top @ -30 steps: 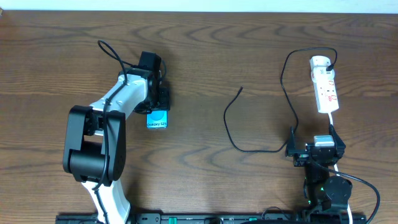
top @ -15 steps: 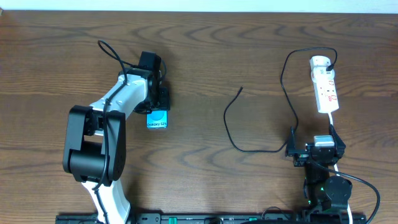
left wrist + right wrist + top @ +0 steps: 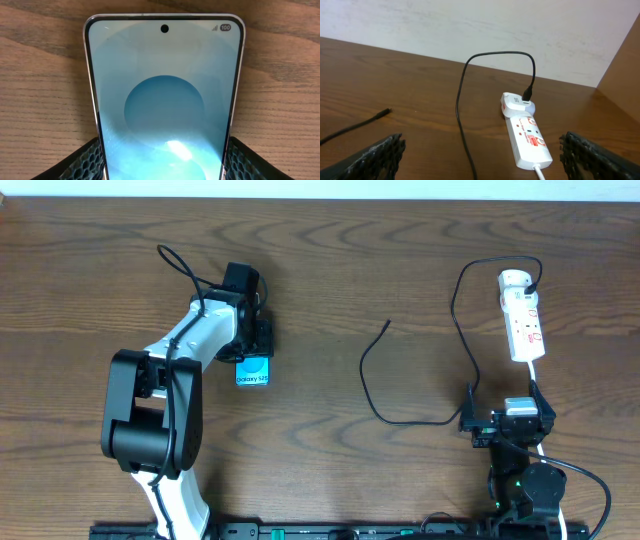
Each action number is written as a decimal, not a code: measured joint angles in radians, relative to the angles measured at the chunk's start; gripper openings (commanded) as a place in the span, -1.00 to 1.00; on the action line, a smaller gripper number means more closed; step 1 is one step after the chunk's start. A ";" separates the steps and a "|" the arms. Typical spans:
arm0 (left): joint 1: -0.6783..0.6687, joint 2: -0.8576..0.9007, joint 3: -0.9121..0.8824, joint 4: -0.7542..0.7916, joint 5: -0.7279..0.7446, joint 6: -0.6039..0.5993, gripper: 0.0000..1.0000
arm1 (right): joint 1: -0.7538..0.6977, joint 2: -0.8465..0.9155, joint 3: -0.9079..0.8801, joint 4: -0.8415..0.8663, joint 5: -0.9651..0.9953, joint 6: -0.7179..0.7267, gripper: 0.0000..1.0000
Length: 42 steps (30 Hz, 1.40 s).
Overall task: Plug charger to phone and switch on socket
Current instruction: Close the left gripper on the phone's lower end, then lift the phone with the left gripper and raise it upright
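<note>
The phone (image 3: 253,371) lies flat on the wooden table, its cyan screen up, and fills the left wrist view (image 3: 165,95). My left gripper (image 3: 253,356) is shut on the phone, one finger pressed on each long edge (image 3: 85,162). The charger's thin black cable (image 3: 366,380) curves across the table middle, and its free tip (image 3: 388,322) lies apart from the phone. Its black plug (image 3: 527,92) sits in the far end of the white socket strip (image 3: 524,315). My right gripper (image 3: 482,150) hangs open near the strip's near end, holding nothing.
The strip's white cord (image 3: 540,172) runs back under my right gripper. A pale wall (image 3: 470,25) rises behind the table's far edge. A black rail (image 3: 300,532) runs along the table's front edge between the two arm bases.
</note>
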 measured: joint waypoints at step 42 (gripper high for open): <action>0.000 -0.072 -0.002 -0.012 0.008 0.000 -0.86 | 0.000 0.000 0.000 0.000 0.000 0.000 0.98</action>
